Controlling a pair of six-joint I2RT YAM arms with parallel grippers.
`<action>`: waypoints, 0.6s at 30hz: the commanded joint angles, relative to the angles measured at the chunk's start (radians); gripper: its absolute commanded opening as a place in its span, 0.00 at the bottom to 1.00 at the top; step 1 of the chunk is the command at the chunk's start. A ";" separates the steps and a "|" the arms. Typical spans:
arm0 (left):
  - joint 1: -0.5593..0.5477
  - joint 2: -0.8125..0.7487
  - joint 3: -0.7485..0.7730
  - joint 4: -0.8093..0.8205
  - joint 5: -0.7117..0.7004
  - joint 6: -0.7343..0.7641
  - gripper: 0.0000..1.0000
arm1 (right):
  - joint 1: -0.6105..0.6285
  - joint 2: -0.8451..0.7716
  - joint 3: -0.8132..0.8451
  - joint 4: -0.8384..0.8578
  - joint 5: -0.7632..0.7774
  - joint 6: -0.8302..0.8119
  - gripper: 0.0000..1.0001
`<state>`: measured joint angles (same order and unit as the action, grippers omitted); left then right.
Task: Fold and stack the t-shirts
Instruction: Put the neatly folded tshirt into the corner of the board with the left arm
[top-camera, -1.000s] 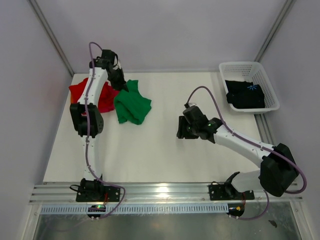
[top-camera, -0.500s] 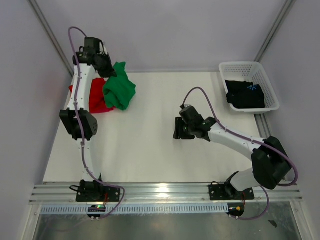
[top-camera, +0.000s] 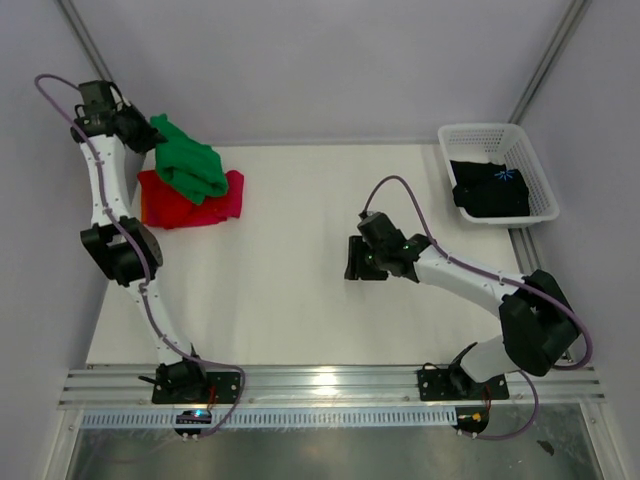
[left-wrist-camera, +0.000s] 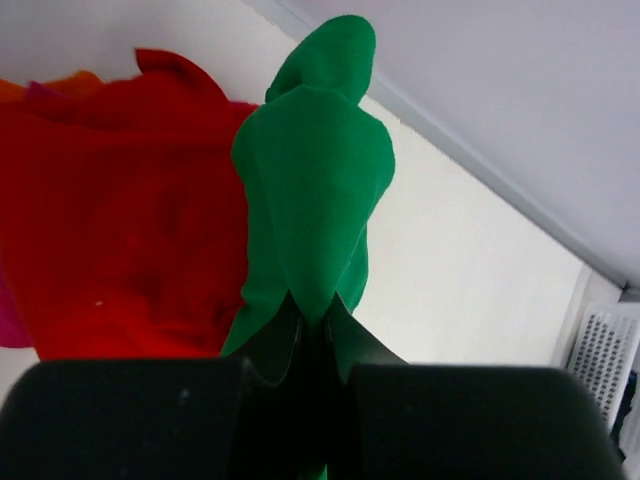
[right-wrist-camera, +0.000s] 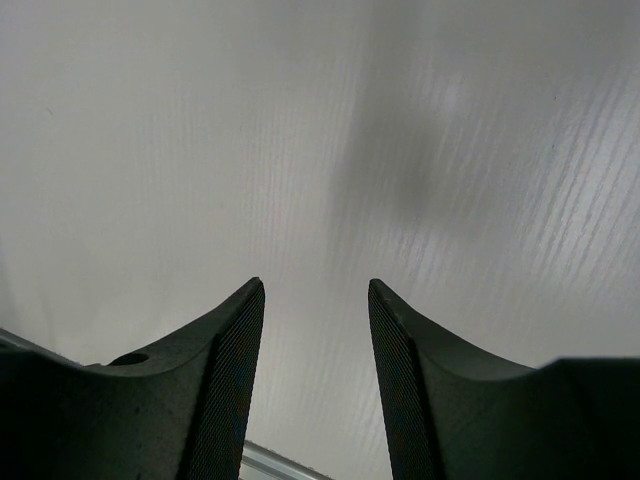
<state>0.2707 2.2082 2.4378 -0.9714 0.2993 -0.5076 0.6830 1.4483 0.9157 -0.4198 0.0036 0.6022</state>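
A folded bright green t-shirt (top-camera: 188, 160) hangs in the air at the far left, pinched by my left gripper (top-camera: 147, 134), which is shut on it. In the left wrist view the green t-shirt (left-wrist-camera: 312, 200) dangles from the closed fingers (left-wrist-camera: 272, 342). Under it on the table lies the red t-shirt (top-camera: 175, 204), with a magenta-pink t-shirt (top-camera: 232, 194) showing at its right edge. A black t-shirt with a blue print (top-camera: 490, 187) lies in the basket. My right gripper (top-camera: 352, 258) hovers open over bare table at mid-right, nothing between its fingers (right-wrist-camera: 232, 360).
The white lattice basket (top-camera: 478, 136) stands at the table's far right corner. An aluminium rail (top-camera: 330, 385) runs along the near edge by the arm bases. Grey walls close in the back and both sides.
My left gripper lifted the green t-shirt off the table and carried it left and back, over the red one. The right gripper shifted slightly left.
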 joint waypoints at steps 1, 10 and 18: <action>0.065 0.022 -0.005 0.128 0.105 -0.081 0.00 | -0.002 0.017 0.014 0.022 -0.042 0.036 0.51; 0.121 0.136 -0.095 0.102 0.190 -0.066 0.00 | -0.002 0.044 0.051 0.007 -0.027 0.039 0.50; 0.121 0.130 -0.129 0.079 0.143 -0.022 0.53 | -0.002 0.058 0.043 0.007 -0.022 0.045 0.51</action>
<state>0.3962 2.3734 2.3013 -0.8948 0.4400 -0.5610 0.6830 1.4998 0.9371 -0.4274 -0.0292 0.6323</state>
